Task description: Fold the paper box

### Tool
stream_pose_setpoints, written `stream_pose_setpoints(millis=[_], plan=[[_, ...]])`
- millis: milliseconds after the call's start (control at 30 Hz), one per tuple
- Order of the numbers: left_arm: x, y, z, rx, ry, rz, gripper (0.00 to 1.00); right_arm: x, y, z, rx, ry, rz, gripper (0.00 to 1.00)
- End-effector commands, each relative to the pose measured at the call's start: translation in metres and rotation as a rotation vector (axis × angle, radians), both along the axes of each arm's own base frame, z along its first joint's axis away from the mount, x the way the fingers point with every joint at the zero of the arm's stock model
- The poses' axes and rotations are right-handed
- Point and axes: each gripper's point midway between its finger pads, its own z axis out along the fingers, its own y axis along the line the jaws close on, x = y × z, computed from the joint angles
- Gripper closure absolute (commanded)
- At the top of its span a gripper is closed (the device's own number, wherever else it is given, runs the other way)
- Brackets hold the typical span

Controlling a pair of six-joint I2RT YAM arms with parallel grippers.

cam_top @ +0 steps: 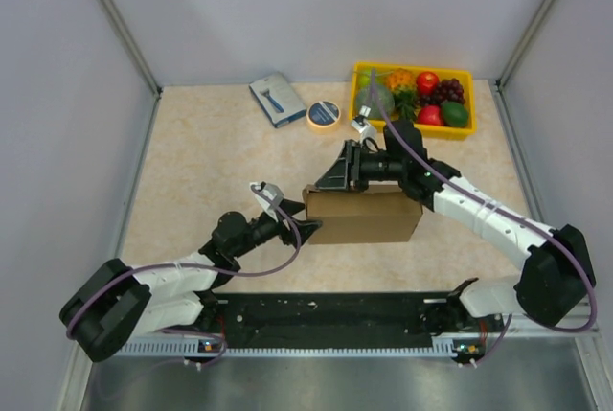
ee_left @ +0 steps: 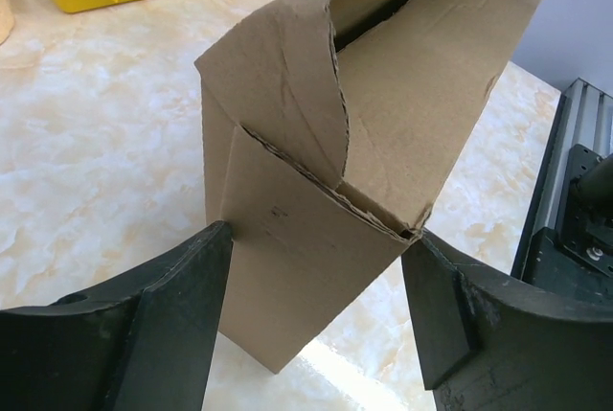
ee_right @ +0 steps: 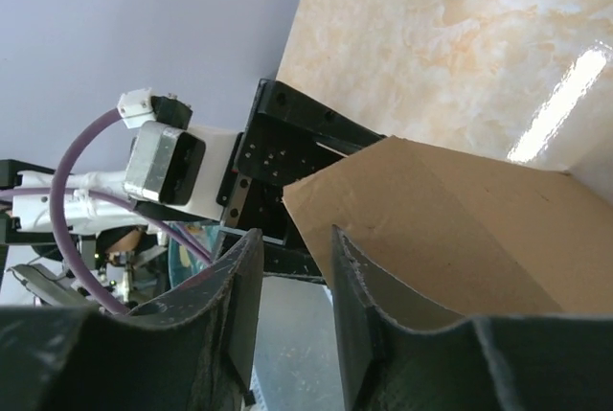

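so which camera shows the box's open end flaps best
The left wrist view: the paper box fills the frame, its open end flaps and creases plain, between the fingers of the left gripper. Top external shows the whole box, but small. Right wrist shows only one bare panel.

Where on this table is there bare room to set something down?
Widest bare stretch: the table's left side, bordered by the wall, the blue-grey packet and the paper box. A smaller patch lies between the yellow tray and the right arm. Crowded: the centre, with the left arm also at the box.
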Motion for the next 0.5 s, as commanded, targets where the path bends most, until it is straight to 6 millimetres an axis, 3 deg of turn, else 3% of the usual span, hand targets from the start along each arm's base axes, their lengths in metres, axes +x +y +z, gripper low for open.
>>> stream_pose_setpoints(millis=[0,33,67,100,133,167,200,300,367,400,467], plan=[[0.013,0.011,0.005,-0.013,-0.024,0.097,0.27,-0.02,-0.005,0.022,0.022,0.007,0.046,0.64],[0.012,0.011,0.005,-0.015,-0.024,0.096,0.27,-0.013,-0.009,0.03,0.025,-0.009,0.043,0.61],[0.011,0.01,0.005,-0.017,-0.017,0.094,0.27,-0.003,-0.011,0.054,0.045,-0.055,0.034,0.57],[0.011,0.011,0.006,-0.022,-0.018,0.096,0.26,0.003,-0.015,0.059,0.04,-0.077,0.036,0.56],[0.01,0.01,0.008,-0.026,-0.017,0.092,0.25,0.023,-0.029,0.058,0.023,-0.064,-0.011,0.53],[0.01,0.011,0.006,-0.024,-0.004,0.1,0.2,0.033,-0.035,0.073,0.035,-0.096,-0.026,0.47],[0.01,0.012,0.005,-0.024,0.008,0.111,0.16,0.042,-0.041,0.074,0.026,-0.131,-0.027,0.44],[0.004,0.019,0.001,-0.066,0.09,0.14,0.08,0.082,-0.062,0.055,-0.069,-0.173,-0.064,0.4],[-0.006,0.022,0.012,-0.138,0.126,0.141,0.08,0.098,-0.072,0.031,-0.147,-0.155,-0.072,0.39],[-0.011,0.026,-0.006,-0.099,0.203,0.155,0.08,0.102,-0.078,0.023,-0.175,-0.179,-0.062,0.39],[-0.025,0.027,0.004,-0.138,0.233,0.117,0.11,0.116,-0.096,0.003,-0.22,-0.149,-0.103,0.39]])
